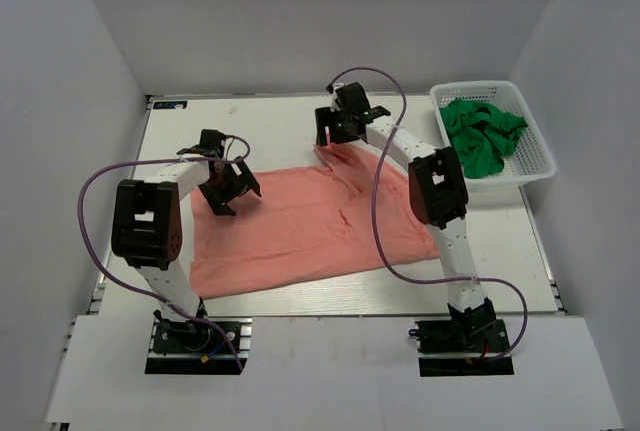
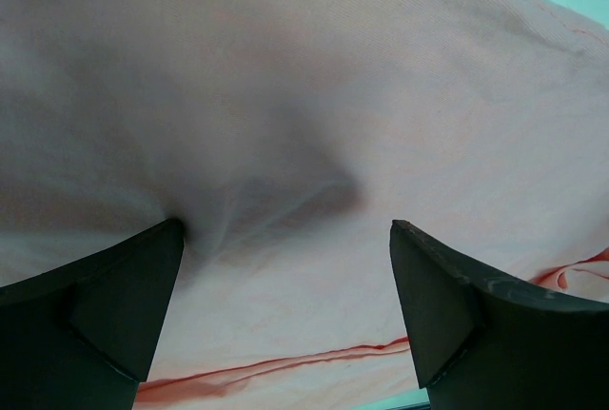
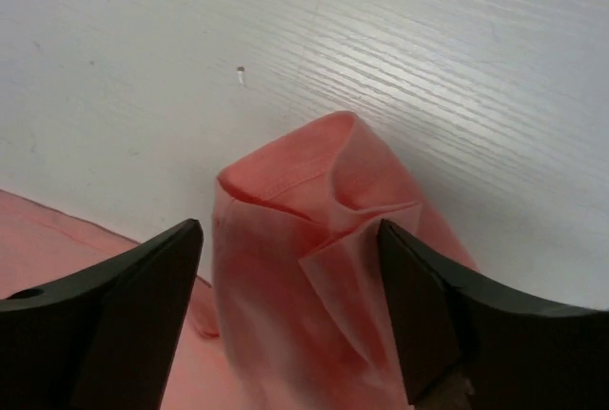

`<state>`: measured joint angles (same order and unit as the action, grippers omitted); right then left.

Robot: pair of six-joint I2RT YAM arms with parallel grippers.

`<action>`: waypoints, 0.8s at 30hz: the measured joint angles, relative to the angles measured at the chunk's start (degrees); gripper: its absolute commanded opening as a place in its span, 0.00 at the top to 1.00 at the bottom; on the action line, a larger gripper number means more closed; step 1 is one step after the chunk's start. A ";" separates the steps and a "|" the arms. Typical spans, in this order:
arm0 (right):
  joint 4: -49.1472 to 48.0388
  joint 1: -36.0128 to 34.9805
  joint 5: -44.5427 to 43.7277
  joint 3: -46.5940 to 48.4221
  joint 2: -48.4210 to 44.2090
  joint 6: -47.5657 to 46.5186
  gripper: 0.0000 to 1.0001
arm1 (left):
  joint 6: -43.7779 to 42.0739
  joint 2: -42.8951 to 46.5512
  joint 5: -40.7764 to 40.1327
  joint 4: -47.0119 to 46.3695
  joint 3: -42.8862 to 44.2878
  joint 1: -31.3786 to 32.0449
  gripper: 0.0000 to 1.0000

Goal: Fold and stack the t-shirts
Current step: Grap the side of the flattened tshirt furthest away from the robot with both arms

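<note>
My right gripper [image 3: 290,229] gapes around the far sleeve [image 3: 324,182] of the salmon shirt [image 1: 300,236] spread on the table [image 1: 250,126]; my left gripper [image 2: 285,227], unclenched, sits over its left side. A shallow pinch could let thin cloth slip.

On my feed the salmon-pink short-sleeved shirt [image 1: 300,231] reads as thin, soft, matt cloth, finely wrinkled, with a stitched hem. The bright green garment [image 1: 482,136] looks like similar cloth. The white lattice basket [image 1: 538,146] is smooth, faintly shiny plastic. The white table [image 3: 428,48] shows a fine ribbed grain, matt. The black fingers [image 2: 95,305] of the left gripper [image 2: 285,227] look like dull, slightly scuffed plastic
</note>
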<state>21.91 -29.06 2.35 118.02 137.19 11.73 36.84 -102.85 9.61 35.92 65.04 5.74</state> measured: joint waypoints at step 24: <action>1.55 11.76 -5.62 -8.28 -8.33 -4.90 0.10 | -0.20 0.04 0.33 -0.35 -0.17 0.00 0.00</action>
<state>23.46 -17.30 -3.27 109.73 128.86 6.83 36.64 -102.80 9.93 35.57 64.86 5.74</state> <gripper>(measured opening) 0.903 0.997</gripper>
